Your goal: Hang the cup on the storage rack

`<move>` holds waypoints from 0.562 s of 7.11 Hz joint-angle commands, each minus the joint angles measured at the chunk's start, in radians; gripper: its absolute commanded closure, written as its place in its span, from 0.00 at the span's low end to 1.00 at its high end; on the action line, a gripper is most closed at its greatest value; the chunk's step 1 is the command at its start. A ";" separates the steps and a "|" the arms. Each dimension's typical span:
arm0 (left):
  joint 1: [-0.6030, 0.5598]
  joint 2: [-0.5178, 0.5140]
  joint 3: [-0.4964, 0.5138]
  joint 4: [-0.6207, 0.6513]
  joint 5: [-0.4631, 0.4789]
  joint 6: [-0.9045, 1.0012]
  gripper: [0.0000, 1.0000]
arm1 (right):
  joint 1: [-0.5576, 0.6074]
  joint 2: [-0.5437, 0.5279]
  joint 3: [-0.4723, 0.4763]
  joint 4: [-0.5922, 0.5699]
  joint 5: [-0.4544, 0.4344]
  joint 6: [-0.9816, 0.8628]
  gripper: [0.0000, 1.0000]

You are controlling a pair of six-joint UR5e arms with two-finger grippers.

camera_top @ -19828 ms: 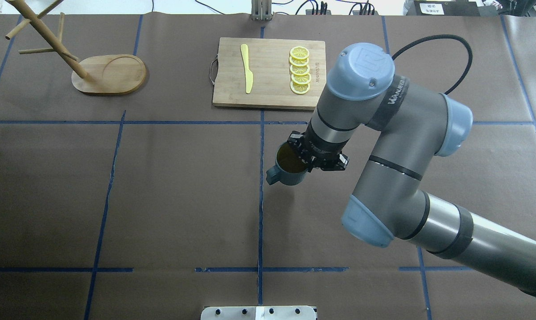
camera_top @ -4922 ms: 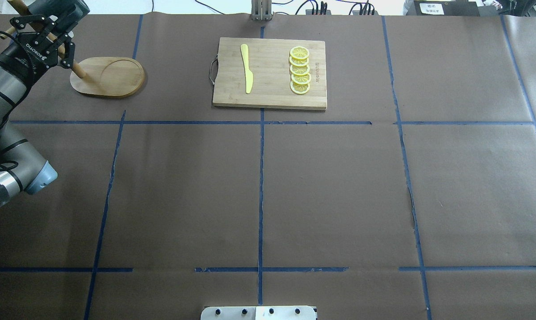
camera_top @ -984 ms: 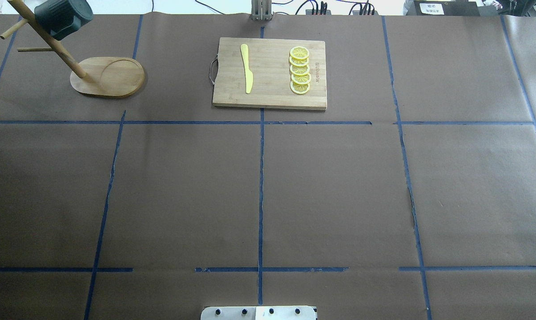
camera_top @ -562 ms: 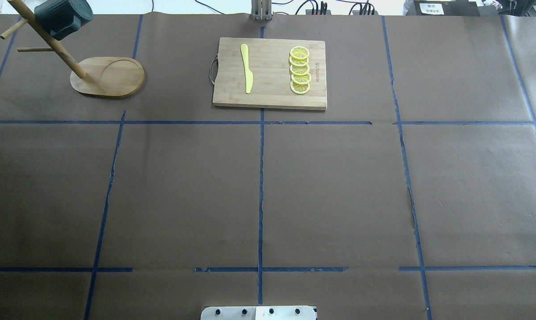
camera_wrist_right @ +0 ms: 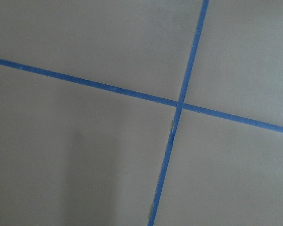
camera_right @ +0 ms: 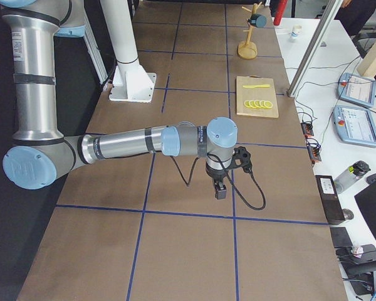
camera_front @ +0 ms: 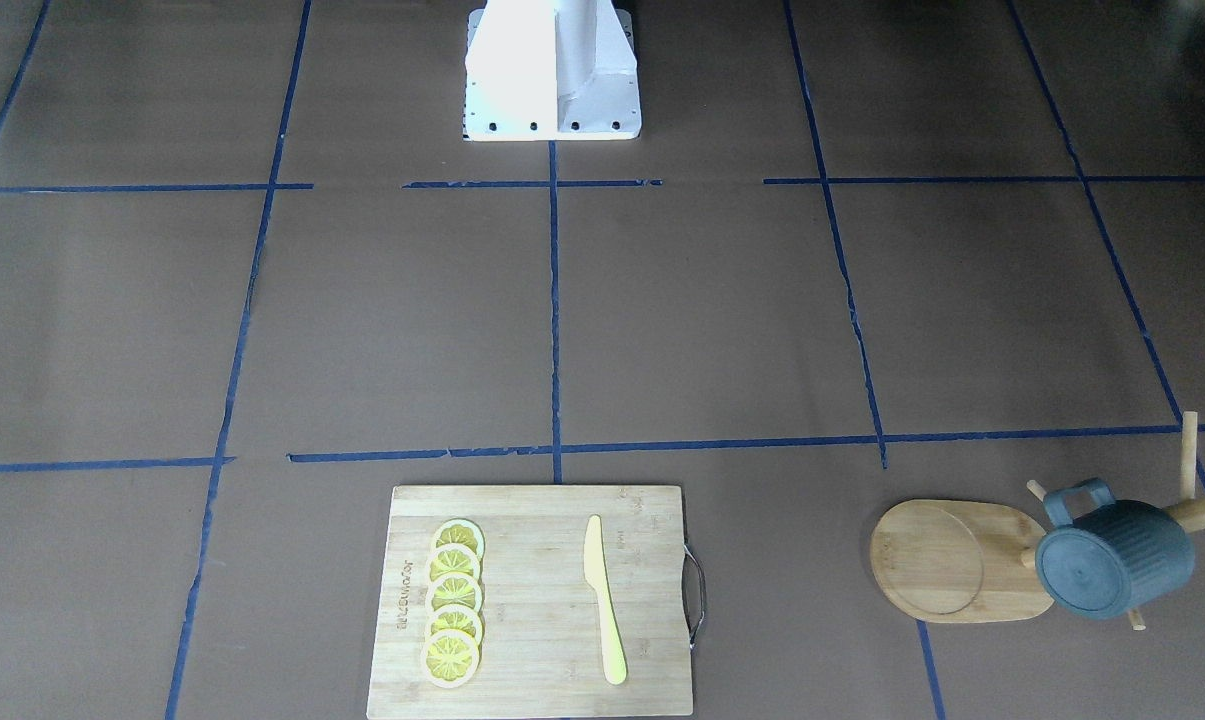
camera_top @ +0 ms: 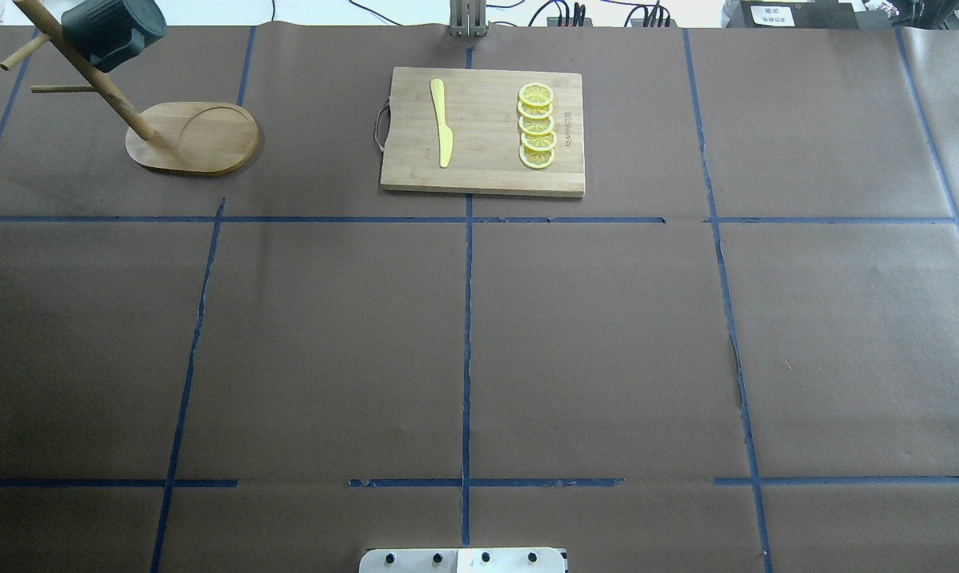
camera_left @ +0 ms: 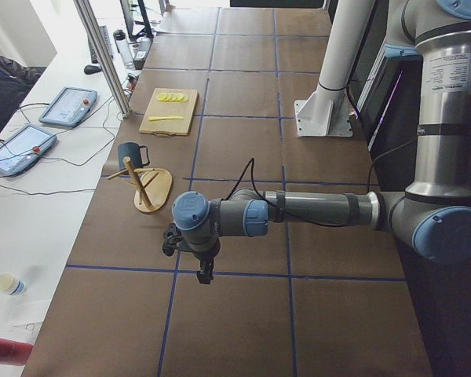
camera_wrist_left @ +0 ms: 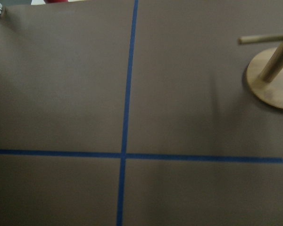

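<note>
The ribbed cup (camera_front: 1112, 558) hangs on the wooden storage rack (camera_front: 947, 555). Only side views show the left gripper (camera_left: 206, 273) and right gripper (camera_right: 220, 190); both are empty, but I cannot tell if they are open or shut.

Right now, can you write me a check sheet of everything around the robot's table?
Surface: table covered in brown paper with blue tape lines.
Job's things: cup hangs on a peg of the rack, off the table.
Clutter: cutting board with a yellow knife and a row of lemon slices.
Grippers: left gripper and right gripper hang above bare table, far from the cup; cannot tell if open or shut.
Cables: black cable loops beside the right gripper.
Surroundings: tablets on a white side bench.
</note>
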 commanded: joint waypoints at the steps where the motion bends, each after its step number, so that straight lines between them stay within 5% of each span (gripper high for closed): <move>1: -0.009 -0.057 -0.009 0.152 -0.014 0.040 0.00 | 0.038 -0.016 -0.024 0.000 0.004 0.000 0.00; 4: -0.023 -0.063 -0.009 0.149 -0.011 0.048 0.00 | 0.113 -0.074 -0.094 0.003 0.019 -0.013 0.00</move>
